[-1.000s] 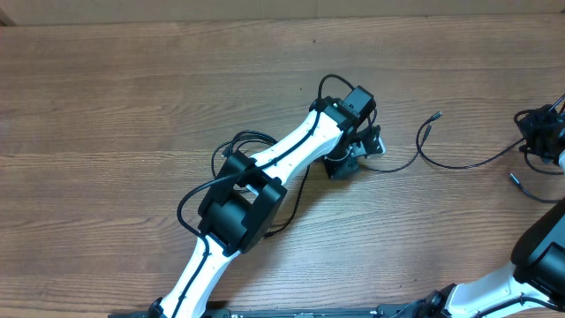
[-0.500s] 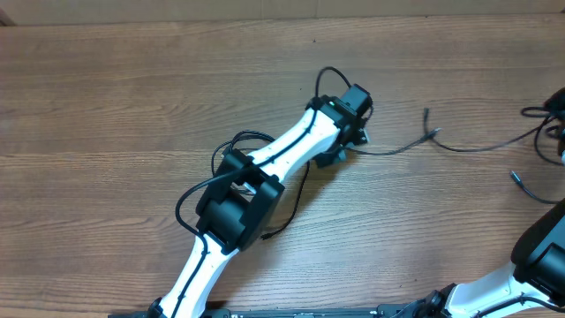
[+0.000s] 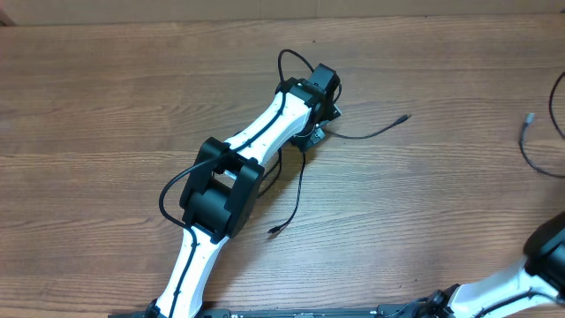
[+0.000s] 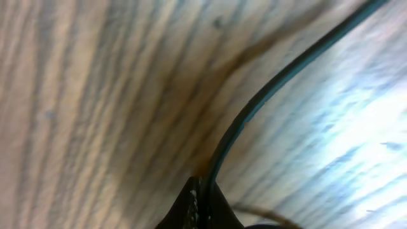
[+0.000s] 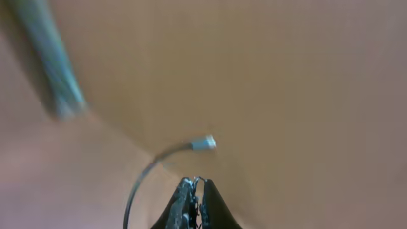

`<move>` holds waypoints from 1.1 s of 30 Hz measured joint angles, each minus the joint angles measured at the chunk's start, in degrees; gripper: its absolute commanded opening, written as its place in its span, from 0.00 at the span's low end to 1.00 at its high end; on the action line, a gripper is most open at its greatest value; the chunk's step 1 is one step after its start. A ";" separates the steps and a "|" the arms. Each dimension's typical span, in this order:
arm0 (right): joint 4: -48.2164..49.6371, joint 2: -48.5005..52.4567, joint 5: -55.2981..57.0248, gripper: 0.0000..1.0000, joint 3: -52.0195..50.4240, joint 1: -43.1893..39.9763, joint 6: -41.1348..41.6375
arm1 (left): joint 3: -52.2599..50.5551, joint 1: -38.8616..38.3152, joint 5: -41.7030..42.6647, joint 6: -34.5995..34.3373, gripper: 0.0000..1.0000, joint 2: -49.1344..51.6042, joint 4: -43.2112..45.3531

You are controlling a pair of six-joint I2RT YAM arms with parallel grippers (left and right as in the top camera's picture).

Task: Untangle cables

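One thin black cable lies on the wooden table, its plug end pointing right and its other tail trailing down toward the front. My left gripper is shut on it at mid-table. In the left wrist view that cable runs up and right out of the pinched jaws. A second cable curves in at the right edge. The right gripper is outside the overhead view. Its jaws are shut with a thin strand between the tips. A cable with a metal plug arcs beside them.
The left arm stretches diagonally from the front edge to mid-table, with its own thick cable looping at the wrist. Part of the right arm shows at the front right corner. A blurred grey strand hangs close to the right wrist camera.
My left gripper closed on the cable and dragged it up and left. The right gripper left the overhead view to the right with its cable. The two cables now lie apart.
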 measured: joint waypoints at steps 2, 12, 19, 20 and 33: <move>-3.98 4.50 0.33 0.04 -0.09 -0.94 0.39 | 0.00 -0.04 1.75 -0.22 0.04 0.00 0.00; -7.67 8.31 0.44 1.00 -1.16 -0.44 6.67 | 0.09 -0.04 4.24 -0.63 0.04 0.00 -1.05; -7.39 -0.17 0.39 1.00 -1.16 -0.37 7.78 | 0.11 -0.04 4.55 -1.03 0.04 0.00 -1.07; -7.30 -2.08 0.39 1.00 -1.16 -0.35 8.07 | 0.11 -0.04 4.55 -1.11 0.04 0.00 -1.07; -20.96 -14.38 -4.59 1.00 -1.05 7.96 20.79 | 8.52 -0.04 6.27 -2.08 0.05 0.00 -8.79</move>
